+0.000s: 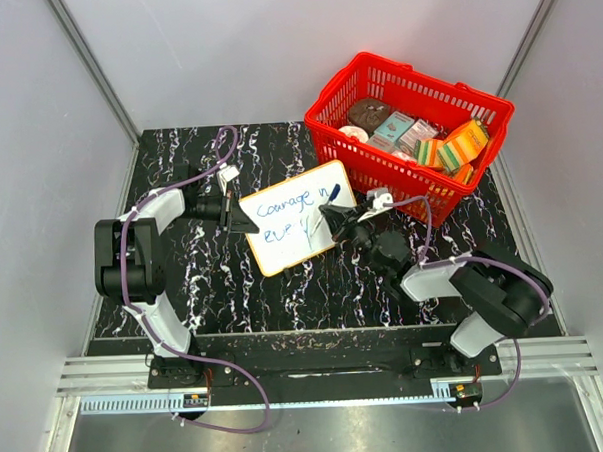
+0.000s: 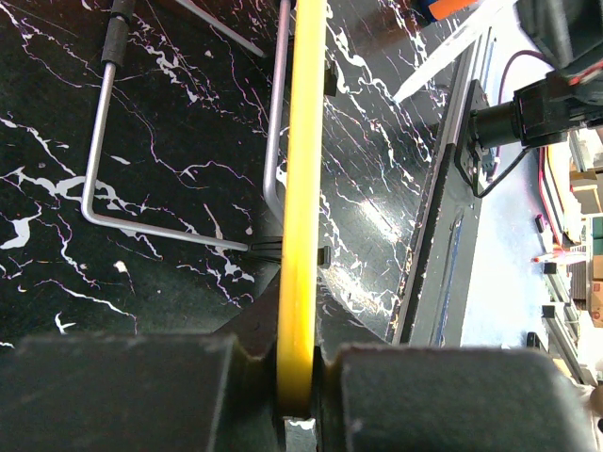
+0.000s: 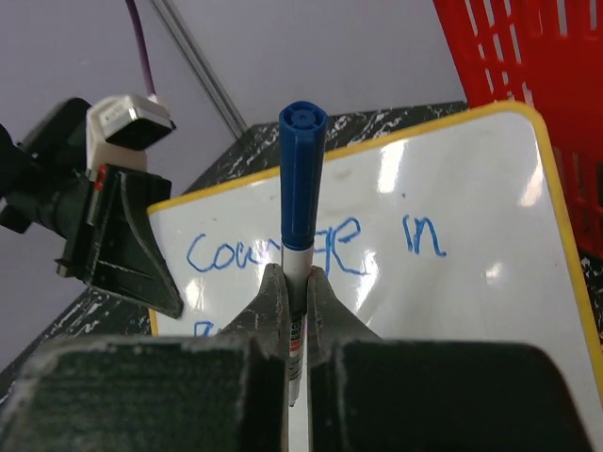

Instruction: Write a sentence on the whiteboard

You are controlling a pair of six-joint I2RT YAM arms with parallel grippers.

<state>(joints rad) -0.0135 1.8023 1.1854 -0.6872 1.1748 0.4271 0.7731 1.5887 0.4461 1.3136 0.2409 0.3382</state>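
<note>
The whiteboard (image 1: 292,248) is white with a yellow-orange rim, its sentence (image 1: 286,207) blue (the marker (image 3: 302,169) has a blue end too); the basket (image 1: 374,168) is red, the table (image 1: 244,289) black with white marbling.

The yellow-rimmed whiteboard (image 1: 282,249) sits askew on the tabletop (image 1: 234,289). The sentence (image 1: 285,202), in blue, reads "Courage in", with a second line begun.

one whiteboard (image 1: 299,218), marker (image 3: 301,169); perhaps seven packages (image 1: 466,137)

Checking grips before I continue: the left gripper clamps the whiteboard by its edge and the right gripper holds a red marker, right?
Not quite: the marker in the right gripper is blue, not red, as the right wrist view shows. The left gripper does clamp the whiteboard by its edge.
</note>
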